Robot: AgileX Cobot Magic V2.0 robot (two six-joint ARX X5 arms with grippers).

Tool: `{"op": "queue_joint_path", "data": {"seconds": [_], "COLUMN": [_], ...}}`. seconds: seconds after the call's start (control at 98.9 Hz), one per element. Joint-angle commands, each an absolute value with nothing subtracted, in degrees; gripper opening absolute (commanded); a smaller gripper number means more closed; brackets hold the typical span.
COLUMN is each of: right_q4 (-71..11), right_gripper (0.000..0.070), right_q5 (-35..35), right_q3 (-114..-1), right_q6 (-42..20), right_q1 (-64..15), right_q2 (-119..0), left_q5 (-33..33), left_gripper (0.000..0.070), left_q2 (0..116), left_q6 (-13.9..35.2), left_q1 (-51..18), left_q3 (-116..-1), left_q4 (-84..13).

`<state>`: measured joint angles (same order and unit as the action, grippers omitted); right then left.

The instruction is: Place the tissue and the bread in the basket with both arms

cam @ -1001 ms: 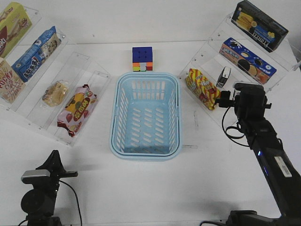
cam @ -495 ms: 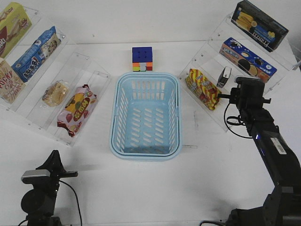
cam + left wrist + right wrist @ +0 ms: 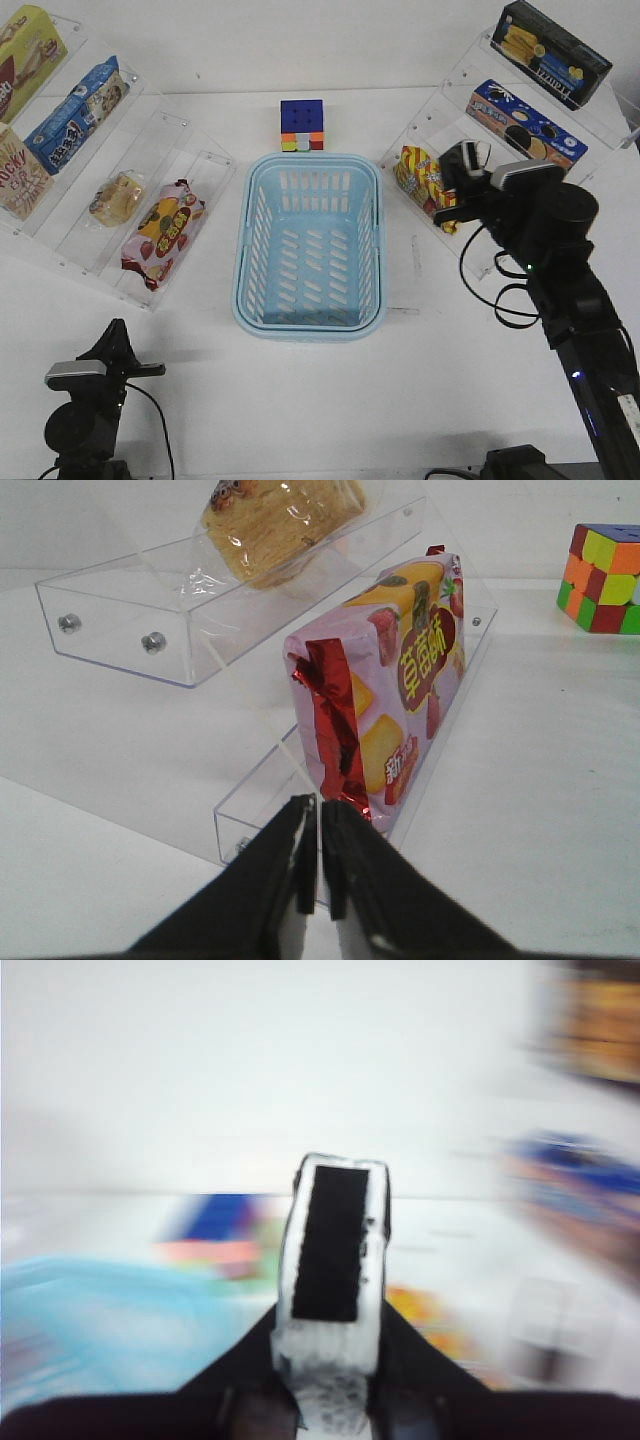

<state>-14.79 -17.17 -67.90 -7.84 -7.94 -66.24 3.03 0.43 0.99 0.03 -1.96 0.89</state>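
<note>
The scene is seen from above and in front in the front view, with the basket (image 3: pixel 309 245) central and both shelves in frame. From the left wrist, the bread (image 3: pixel 283 525) and a pink packet (image 3: pixel 385 700) are viewed low and close. The right wrist view is blurred. The cube (image 3: pixel 302 125) (image 3: pixel 603 576) is shared by the front and left wrist views.
</note>
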Motion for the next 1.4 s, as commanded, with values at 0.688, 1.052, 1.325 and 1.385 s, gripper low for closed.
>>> {"op": "queue_joint_path", "data": {"seconds": [0.688, 1.052, 1.325, 1.385], "right_q4": [-14.0, -3.9, 3.7, 3.8], "right_gripper": [0.0000, 0.0000, 0.0000, 0.0000], "right_q5": [-8.7, -4.0, -3.0, -3.0], "right_q3": [-68.7, -46.0, -33.2, -33.2], "right_q6": [-3.6, -3.6, -9.3, -9.2], "right_q1": [-25.2, -16.5, -16.4, -16.4], "right_q2": [-66.9, -45.1, -39.1, -39.0], "left_q5": [2.9, -0.5, -0.5, -0.5], "left_gripper": [0.0001, 0.0001, 0.0015, 0.0137], "left_q2": [0.4, 5.4, 31.9, 37.2], "left_q6": [20.6, 25.4, -2.1, -7.2], "left_q1": [0.0, 0.0, 0.0, 0.0], "left_q3": [-0.8, -15.9, -39.4, -43.3], "left_q4": [2.3, -5.4, -12.4, -13.1]}}
